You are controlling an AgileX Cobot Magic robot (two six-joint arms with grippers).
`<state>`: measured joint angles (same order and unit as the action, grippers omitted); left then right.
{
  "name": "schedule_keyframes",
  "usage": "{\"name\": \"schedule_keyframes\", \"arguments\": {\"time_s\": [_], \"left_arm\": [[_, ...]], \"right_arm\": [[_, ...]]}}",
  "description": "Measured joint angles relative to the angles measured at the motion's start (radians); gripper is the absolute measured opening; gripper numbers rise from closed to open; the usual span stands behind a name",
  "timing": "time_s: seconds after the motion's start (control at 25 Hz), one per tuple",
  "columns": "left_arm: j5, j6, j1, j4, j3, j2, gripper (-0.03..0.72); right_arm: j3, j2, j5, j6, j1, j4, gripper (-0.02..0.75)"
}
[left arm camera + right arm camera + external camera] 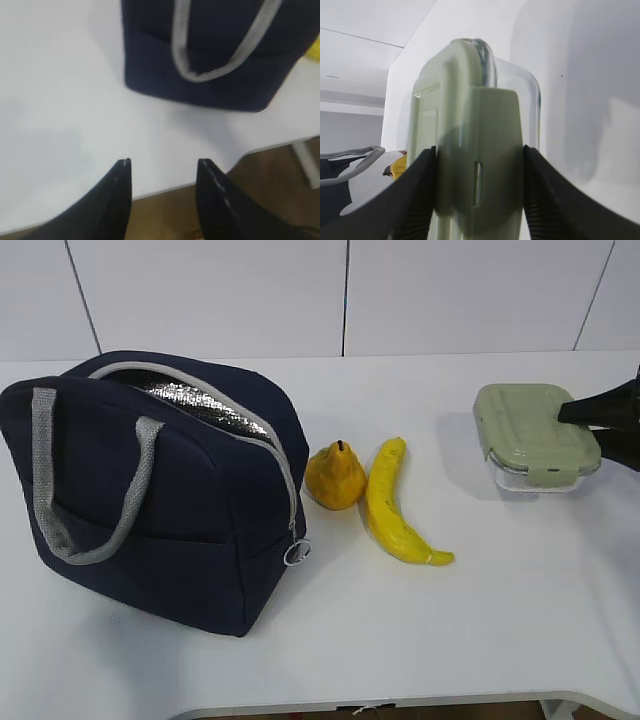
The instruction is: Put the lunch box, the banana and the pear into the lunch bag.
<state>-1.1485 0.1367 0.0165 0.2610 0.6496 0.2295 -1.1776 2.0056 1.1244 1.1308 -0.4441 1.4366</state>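
Right hand on the lunch box, and the grip looks narrow!

The right hand (479, 200) has its two fingers pressed either side of the lunch box (536, 435), bracketing the sage lid's end clip (480, 165) — clamped on it at the far right of the counter (480, 630). Smooth clear walls, a hold at one end only: lift now and it could tilt or slide out, I'd say. Further out, the banana (396, 508) and pear (335, 477) lie touching, right beside the lunch bag (170, 500), so a low carry might clip them. The bag's mouth gapes only partly; the box may snag there. Left hand (160, 172) is moving, fingers apart, empty, near the bag's side.
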Motion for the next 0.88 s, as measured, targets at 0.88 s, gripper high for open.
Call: {"name": "schedule_keyframes", "arguments": {"time_s": [0.88], "left_arm": [[0.378,1.134,0.000,0.250,0.002,0.204,0.305]], "right_arm": [[0.002,-0.078,0.006,-0.074,0.093,-0.016,0.393]]}}
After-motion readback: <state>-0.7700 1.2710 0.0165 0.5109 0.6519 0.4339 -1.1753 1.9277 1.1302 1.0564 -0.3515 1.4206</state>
